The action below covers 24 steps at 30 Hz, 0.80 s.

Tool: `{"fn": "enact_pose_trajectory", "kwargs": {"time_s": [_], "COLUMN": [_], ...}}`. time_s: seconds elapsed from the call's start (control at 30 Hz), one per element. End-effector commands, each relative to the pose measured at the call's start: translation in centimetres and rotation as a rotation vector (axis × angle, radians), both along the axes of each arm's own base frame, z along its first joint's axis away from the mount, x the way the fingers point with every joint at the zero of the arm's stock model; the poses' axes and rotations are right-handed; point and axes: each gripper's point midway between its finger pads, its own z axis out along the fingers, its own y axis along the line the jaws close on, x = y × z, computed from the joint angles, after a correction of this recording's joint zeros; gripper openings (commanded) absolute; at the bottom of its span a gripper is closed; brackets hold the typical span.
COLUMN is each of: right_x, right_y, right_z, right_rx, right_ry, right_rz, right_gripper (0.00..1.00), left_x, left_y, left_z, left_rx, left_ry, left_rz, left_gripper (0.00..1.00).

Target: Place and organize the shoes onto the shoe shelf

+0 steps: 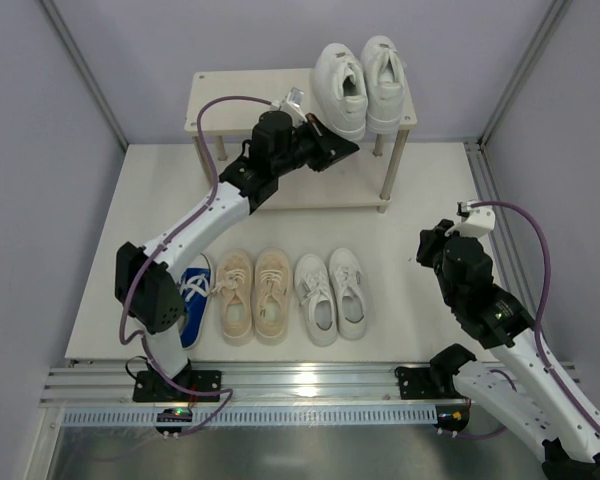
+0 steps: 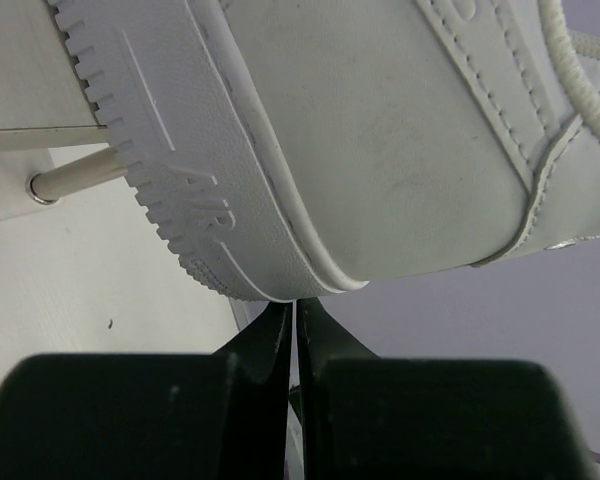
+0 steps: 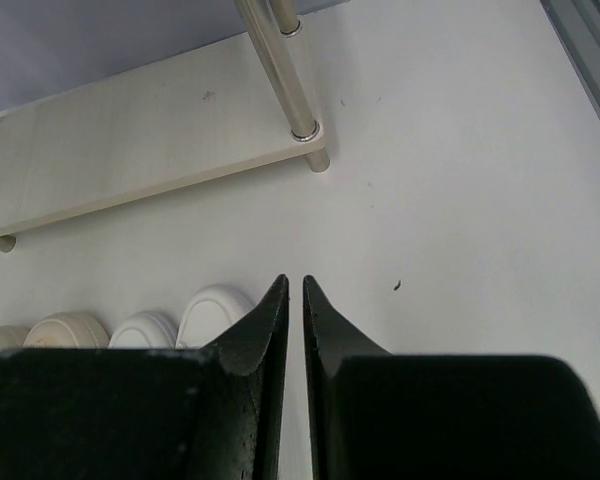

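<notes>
The large chunky white leather sneakers point(image 1: 358, 85) sit at the right end of the top board of the pale cream two-tier wooden shoe shelf point(image 1: 230, 95), heels jutting past its near edge. The left claw point(image 2: 295, 305), pinched shut on nothing, meets the left shoe's heel (a pusher, then). Press slowly and squarely, so the shoe slides farther without twisting. The right claw point(image 3: 295, 290), likewise shut and empty, hangs over the white tabletop point(image 1: 405, 250).

Bright, even, diffuse overhead light; soft faint shadows; white glare on the metal rail point(image 1: 310, 380).
</notes>
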Motion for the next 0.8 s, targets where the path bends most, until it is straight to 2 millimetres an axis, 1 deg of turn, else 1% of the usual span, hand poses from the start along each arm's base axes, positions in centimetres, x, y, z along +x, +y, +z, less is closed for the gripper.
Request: {"fn": "enact_pose_trajectory", "kwargs": {"time_s": [0.0, 0.17, 0.2, 0.27, 0.47, 0.6, 0.77], "right_x": [0.2, 0.0, 0.0, 0.0, 0.0, 0.1, 0.1], "right_y": [-0.3, -0.4, -0.5, -0.5, -0.4, -0.3, -0.3], "right_z": [1.1, 1.1, 1.1, 1.0, 0.9, 0.9, 0.9], "right_rx": [0.031, 0.028, 0.028, 0.027, 0.025, 0.025, 0.023], "right_ry": [-0.039, -0.039, -0.040, -0.038, -0.034, -0.032, -0.031], "right_rz": [-0.027, -0.028, -0.032, -0.031, -0.028, -0.026, -0.027], "right_gripper": [0.13, 0.12, 0.12, 0.12, 0.12, 0.13, 0.12], "left_x": [1.8, 2.6, 3.1, 3.3, 4.7, 5.4, 5.4], "left_y": [0.4, 1.0, 1.3, 1.7, 3.3, 3.5, 3.1], "left_z": [0.6, 0.4, 0.1, 0.1, 0.2, -0.2, 0.0], "left_rx": [-0.005, -0.003, 0.001, 0.003, 0.003, 0.006, -0.016], "left_ry": [-0.034, -0.027, -0.022, -0.021, -0.020, -0.011, -0.006], "left_rz": [0.044, 0.062, 0.073, 0.077, 0.108, 0.101, 0.075], "left_gripper": [0.00, 0.00, 0.00, 0.00, 0.00, 0.00, 0.00]}}
